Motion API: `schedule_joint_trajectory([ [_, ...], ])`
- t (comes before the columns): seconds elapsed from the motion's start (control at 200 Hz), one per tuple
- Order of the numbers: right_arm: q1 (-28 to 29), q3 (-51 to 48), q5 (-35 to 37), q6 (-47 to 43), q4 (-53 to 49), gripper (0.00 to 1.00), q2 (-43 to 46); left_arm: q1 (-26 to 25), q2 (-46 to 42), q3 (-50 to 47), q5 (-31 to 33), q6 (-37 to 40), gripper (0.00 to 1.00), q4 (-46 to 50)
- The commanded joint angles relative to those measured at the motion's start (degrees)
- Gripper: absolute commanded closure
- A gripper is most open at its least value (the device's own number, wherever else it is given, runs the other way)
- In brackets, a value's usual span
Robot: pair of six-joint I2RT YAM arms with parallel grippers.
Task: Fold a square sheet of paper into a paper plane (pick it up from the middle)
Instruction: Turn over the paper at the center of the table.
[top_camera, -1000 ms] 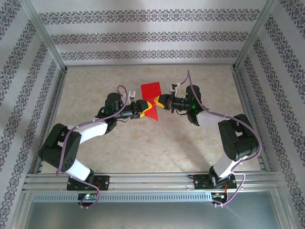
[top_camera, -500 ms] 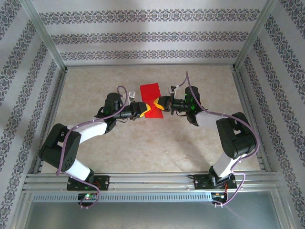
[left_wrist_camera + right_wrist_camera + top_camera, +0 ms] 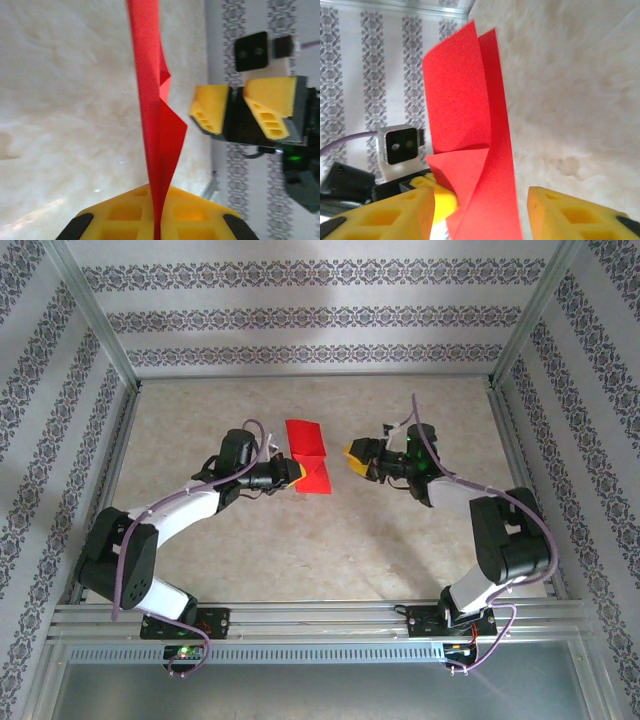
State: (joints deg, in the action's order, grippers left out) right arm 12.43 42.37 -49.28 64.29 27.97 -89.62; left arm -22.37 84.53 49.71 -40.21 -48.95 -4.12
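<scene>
The red square sheet of paper is folded double with a triangular flap and is held above the table's middle. My left gripper is shut on its near edge; in the left wrist view the sheet rises edge-on from between the closed yellow pads. My right gripper hangs open a short way right of the sheet, touching nothing. The right wrist view looks at the sheet past the spread fingers, with the flap pointing left.
The beige table is fenced by aluminium rails and patterned walls. Both arm bases sit at the near edge. The two grippers face each other closely; the right gripper's yellow fingers show in the left wrist view.
The right gripper opened, let go of the sheet and drew back to the right. The left gripper shut on the sheet and now holds it alone, shifted slightly left.
</scene>
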Motion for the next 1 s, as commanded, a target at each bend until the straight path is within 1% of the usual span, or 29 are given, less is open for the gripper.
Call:
schedule_joint_trajectory([
  [0.0,-1.88,-0.34,8.19,-12.10,-14.25,0.42,5.71,0.26,-2.76,8.40,14.21,19.47,0.91,29.01],
  [0.06,-1.98,0.69,12.87,-17.11,-21.36,0.39,8.19,-0.26,-2.00,12.91,23.33,24.86,0.91,39.13],
  [0.1,-1.89,1.16,16.18,-19.61,-25.31,0.35,9.81,-0.92,-0.96,16.00,29.90,27.28,0.91,44.99],
  [0.165,-1.89,1.74,22.84,-22.95,-30.79,0.28,12.54,-2.57,1.47,20.81,39.83,29.90,0.91,52.87],
  [0.23,-1.84,1.97,28.76,-25.12,-34.84,0.21,15.22,-4.53,4.59,25.11,48.99,30.89,0.91,59.15],
  [0.35,-1.60,0.99,36.13,-26.73,-37.60,0.12,19.43,-8.57,11.24,31.50,61.76,30.73,0.91,67.39],
  [0.455,-1.35,0.11,39.20,-26.98,-38.68,0.11,21.60,-11.69,17.67,36.05,69.24,28.24,0.91,72.40],
  [0.54,-1.27,-0.56,40.14,-26.61,-38.99,0.11,22.29,-13.48,22.79,39.08,71.92,25.71,0.91,74.39],
  [0.625,-1.28,-0.96,40.53,-26.11,-39.19,0.11,22.38,-15.15,27.82,41.84,71.70,22.53,0.92,75.34],
  [0.774,-1.31,-1.39,40.60,-25.10,-39.02,0.11,21.97,-18.41,35.71,46.18,66.26,19.11,0.88,73.31],
  [0.864,-1.36,-1.75,40.26,-24.33,-38.84,0.12,21.52,-19.58,38.62,48.63,62.89,17.56,0.85,72.32],
  [0.994,-1.46,-1.95,39.66,-23.61,-38.51,0.12,20.64,-19.82,38.73,48.92,56.71,17.67,0.73,68.83],
])
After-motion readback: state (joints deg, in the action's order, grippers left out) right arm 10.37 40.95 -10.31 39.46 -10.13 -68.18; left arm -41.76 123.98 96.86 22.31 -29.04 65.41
